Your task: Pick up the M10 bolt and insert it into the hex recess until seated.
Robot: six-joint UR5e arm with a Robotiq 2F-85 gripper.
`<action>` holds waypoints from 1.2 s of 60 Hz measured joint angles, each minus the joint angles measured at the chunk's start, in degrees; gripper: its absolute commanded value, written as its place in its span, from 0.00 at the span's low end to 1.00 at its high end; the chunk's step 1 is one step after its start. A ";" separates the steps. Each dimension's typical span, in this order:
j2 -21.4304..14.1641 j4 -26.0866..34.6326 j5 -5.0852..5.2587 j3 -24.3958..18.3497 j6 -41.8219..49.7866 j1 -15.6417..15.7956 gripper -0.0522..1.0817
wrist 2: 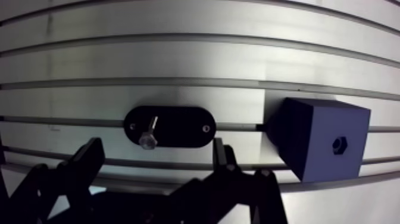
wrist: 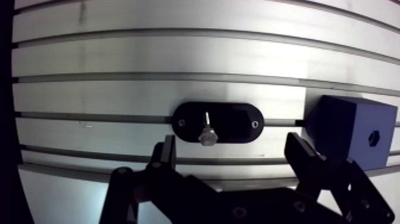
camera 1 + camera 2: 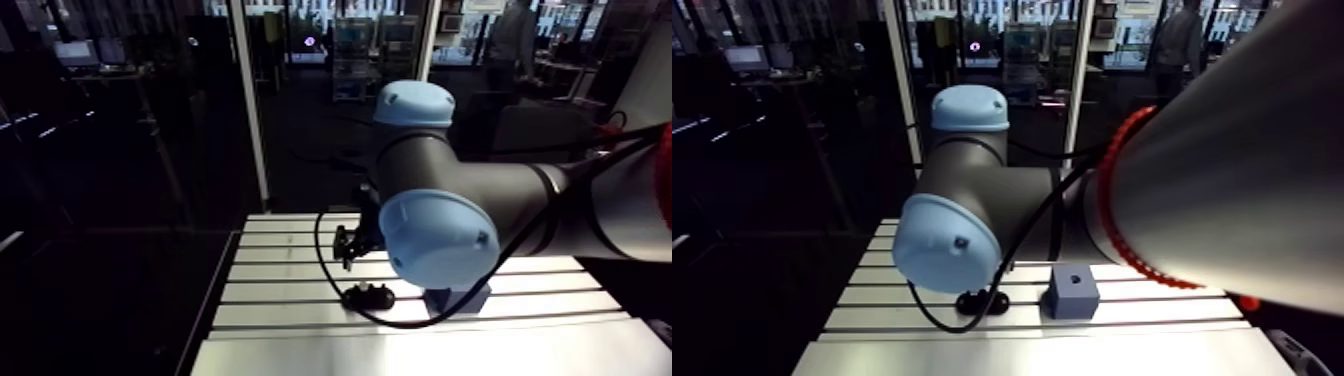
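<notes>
- The M10 bolt [image 2: 207, 132] appears to stand head up in a black oval holder [image 2: 238, 122] on the tabletop [image 2: 119, 59]. It is just ahead of the fingers [image 2: 303, 158], in the gap between them but off to one side.
- The fingers are spread wide with nothing in them, and they are clear of the bolt.
- A blue block [image 2: 351, 134] sits just beside the holder, apart from the bolt. The arm view shows the hex recess [image 3: 1072, 281] in the block's top face.
- Step in hand, as a judgement: lining up for the grasp — the bolt is not yet picked up.
- The next move calls for centring the gap on the bolt, coming down, and pinching it squarely. After that comes a straight lift and a carry to the recess, with the hex flats aligned.
- Count: one bolt, one holder, one block with one recess, two fingers.
</notes>
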 measured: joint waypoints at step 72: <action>3.90 -4.70 0.05 1.79 0.04 1.64 0.40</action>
